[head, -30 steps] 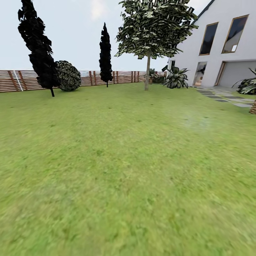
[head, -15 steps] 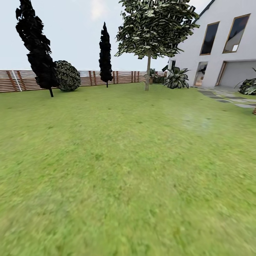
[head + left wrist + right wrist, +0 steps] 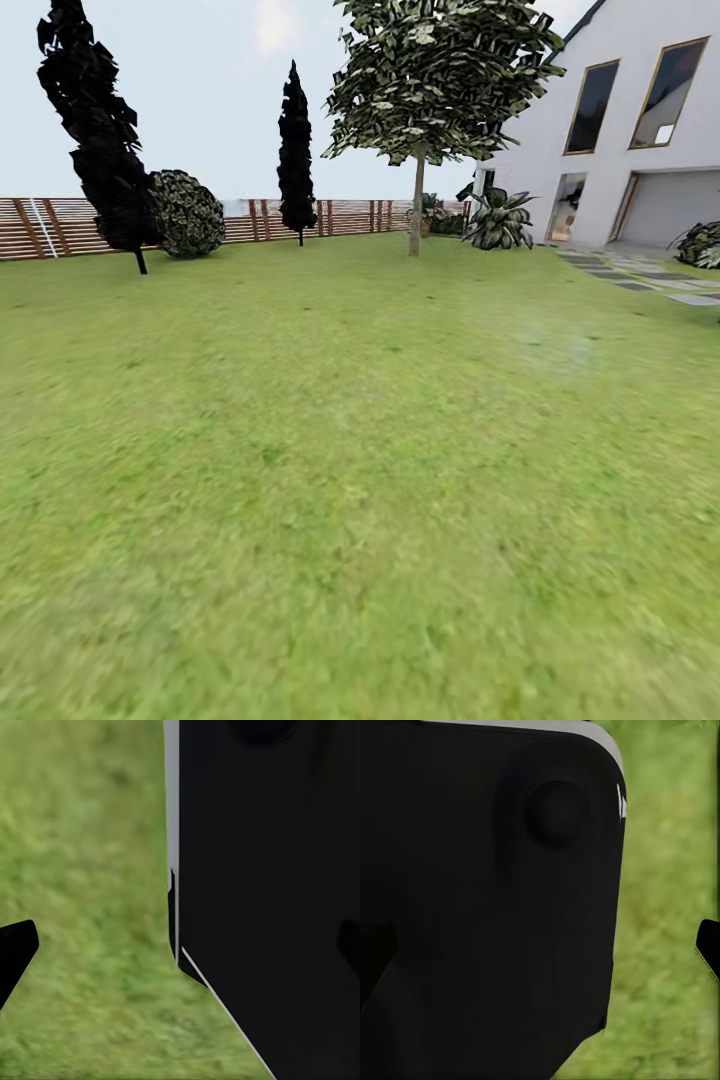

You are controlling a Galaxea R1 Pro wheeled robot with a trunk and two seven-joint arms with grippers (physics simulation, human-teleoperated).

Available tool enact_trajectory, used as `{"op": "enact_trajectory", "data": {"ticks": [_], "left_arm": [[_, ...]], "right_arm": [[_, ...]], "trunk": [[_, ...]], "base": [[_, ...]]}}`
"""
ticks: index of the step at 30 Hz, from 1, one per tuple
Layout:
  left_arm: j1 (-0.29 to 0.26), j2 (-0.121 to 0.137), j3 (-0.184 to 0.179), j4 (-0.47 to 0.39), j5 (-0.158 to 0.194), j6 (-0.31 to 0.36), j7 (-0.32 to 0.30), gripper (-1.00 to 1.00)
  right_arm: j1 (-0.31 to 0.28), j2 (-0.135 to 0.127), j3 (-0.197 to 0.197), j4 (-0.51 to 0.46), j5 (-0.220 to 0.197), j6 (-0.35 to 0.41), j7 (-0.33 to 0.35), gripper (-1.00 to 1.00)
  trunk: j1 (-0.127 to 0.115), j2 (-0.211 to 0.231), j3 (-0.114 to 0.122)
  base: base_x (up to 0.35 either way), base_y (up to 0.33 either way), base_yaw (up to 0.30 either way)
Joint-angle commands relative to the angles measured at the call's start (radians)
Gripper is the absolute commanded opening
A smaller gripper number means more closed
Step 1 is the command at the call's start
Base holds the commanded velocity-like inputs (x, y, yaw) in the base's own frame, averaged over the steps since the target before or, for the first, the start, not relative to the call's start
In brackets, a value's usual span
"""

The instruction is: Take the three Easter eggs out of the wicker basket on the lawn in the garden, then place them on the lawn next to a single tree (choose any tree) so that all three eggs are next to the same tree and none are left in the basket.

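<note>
Across the whole near ground you've got the lawn (image 3: 340, 480), flat short grass running from right under the camera out to the far edge of the garden. It's bare green as far as you can see from the head camera.

At the far left edge of the grass stands a tall dark cypress (image 3: 105, 130), with a round shrub (image 3: 188, 213) just beside it on the right. A second, slimmer cypress (image 3: 296, 150) is further along in front of the brown slatted fence (image 3: 340, 216) that closes off the back. Right of that is the round-crowned leafy tree (image 3: 440, 70) on its thin pale trunk, with a spiky plant (image 3: 497, 220) near it by the wall. The white house (image 3: 640, 130) takes up the far right, with grey paving slabs (image 3: 650, 280) leading toward it across the grass.

Your wrist cameras both look down at grass (image 3: 90, 870) past a big black slab of robot body (image 3: 270, 892). A dark fingertip (image 3: 15, 949) pokes in at each side edge of the left wrist view, and one at each side edge of the right wrist view. With both tips showing at opposite edges, I can tell that both grippers are spread open.
</note>
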Motion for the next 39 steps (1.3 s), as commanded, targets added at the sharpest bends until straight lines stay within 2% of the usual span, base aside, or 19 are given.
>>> {"op": "enact_trajectory", "data": {"ticks": [1,16,24,39], "left_arm": [[0.000,0.000,0.000,-0.001,0.000,0.000,0.000,1.00],[0.000,0.000,0.000,-0.001,0.000,0.000,0.000,1.00],[0.000,0.000,0.000,-0.001,0.000,0.000,0.000,1.00],[0.000,0.000,0.000,-0.001,0.000,0.000,0.000,1.00]], "right_arm": [[0.000,0.000,0.000,0.000,0.000,0.000,0.000,1.00],[0.000,0.000,0.000,0.000,0.000,0.000,0.000,1.00],[0.000,0.000,0.000,0.000,0.001,0.000,0.000,1.00],[0.000,0.000,0.000,0.000,0.000,0.000,0.000,1.00]], "trunk": [[0.001,0.000,-0.001],[0.001,0.000,-0.001],[0.001,0.000,-0.001],[0.001,0.000,-0.001]], "base": [[0.324,0.000,0.000],[0.324,0.000,-0.001],[0.324,0.000,-0.141],[0.324,0.000,-0.007]]}}
